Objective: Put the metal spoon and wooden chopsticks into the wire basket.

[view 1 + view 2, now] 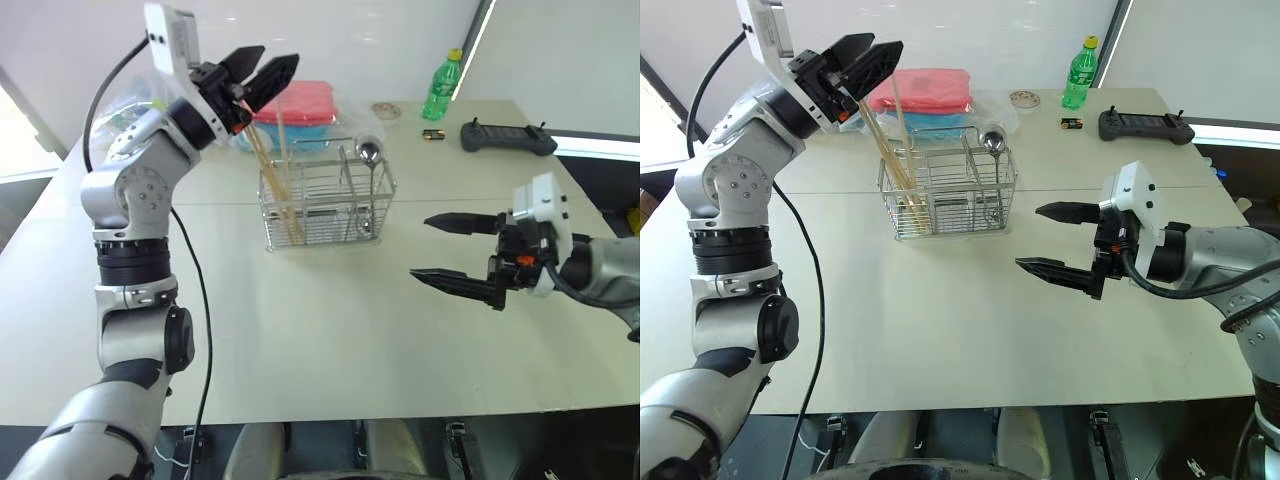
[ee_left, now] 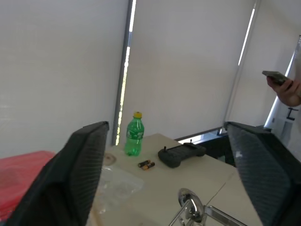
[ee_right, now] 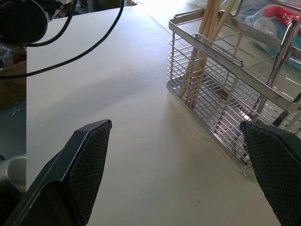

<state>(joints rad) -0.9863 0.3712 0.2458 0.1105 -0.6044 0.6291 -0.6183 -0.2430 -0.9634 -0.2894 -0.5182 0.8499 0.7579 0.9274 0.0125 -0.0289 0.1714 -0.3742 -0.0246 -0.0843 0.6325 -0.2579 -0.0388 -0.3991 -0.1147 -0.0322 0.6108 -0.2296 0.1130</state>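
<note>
The wire basket (image 1: 325,203) is seen on the table (image 1: 330,330), with the wooden chopsticks (image 1: 277,180) leaning upright in its left compartment and the metal spoon (image 1: 369,153) standing bowl-up in the right one. Both items are thus judged to be placed, and the task appears essentially done; only withdrawal seems left. The left gripper (image 1: 262,78) is held above the chopstick tops, fingers spread, nothing pinched. The right gripper (image 1: 452,254) is held beside the basket, well apart from it, fingers wide and empty.

light: bright daylight from window blinds (image 2: 188,70) — soft shadows | focus: sharp — glare on table (image 3: 117,94)
</note>
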